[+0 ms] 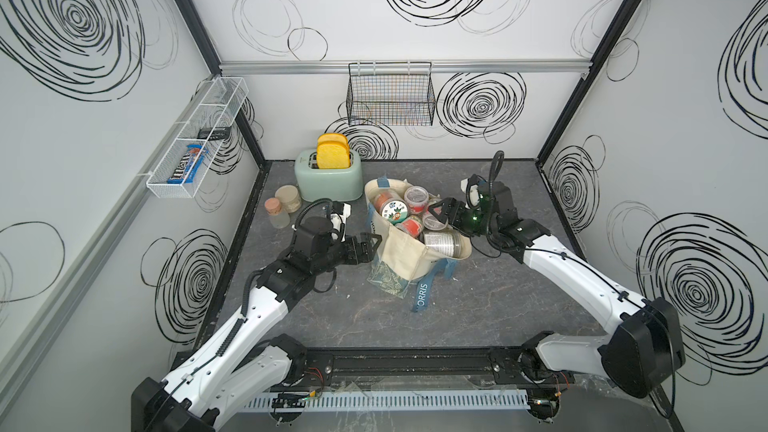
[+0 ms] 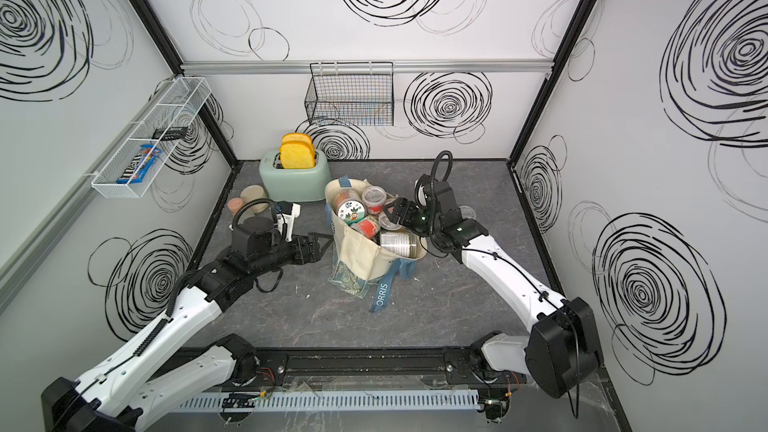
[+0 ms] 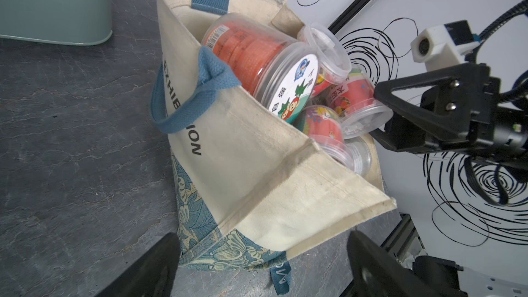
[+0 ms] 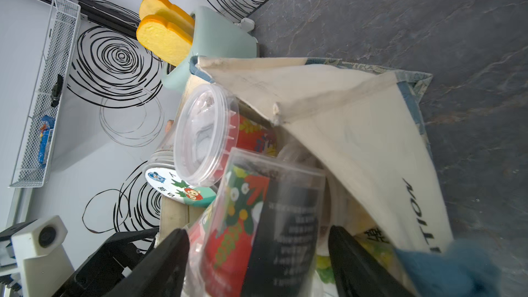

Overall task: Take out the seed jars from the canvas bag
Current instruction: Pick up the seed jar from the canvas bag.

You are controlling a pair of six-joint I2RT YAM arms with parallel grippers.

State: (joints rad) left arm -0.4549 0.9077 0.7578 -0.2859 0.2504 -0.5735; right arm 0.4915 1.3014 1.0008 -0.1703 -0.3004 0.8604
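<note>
1. Cell has white walls with black swirl drawings and a dark grey marbled tabletop (image 1: 478, 305). A mint-green toaster (image 1: 328, 184) sits at 11 o'clock.
2. The cream canvas bag (image 1: 401, 251) with blue-grey straps stands near the dial centre, mouth up and sagging. The small clear round plastic seed jars (image 1: 417, 197), red and brown fill, are heaped in its mouth.
3. My read on handling: the jars are light, stiff thin plastic with smooth walls, so probably slippery. The pile is loose and neighbours may roll. I'd grip across the round body under the lid, not on the lid. The bag is soft and likely to drag with a pull.
4. Right arm comes in from 3 o'clock, wrist pitched down into the mouth. The right gripper (image 1: 434, 214) is part-open, straddling one clear jar with a red-and-green label (image 4: 257, 218). A gap shows on one side, so I see no clamp.
5. Left arm lies low from 8 o'clock. The left gripper (image 1: 372, 248) is just beside the bag's 9 o'clock wall, jaws spread wide, empty.
</note>
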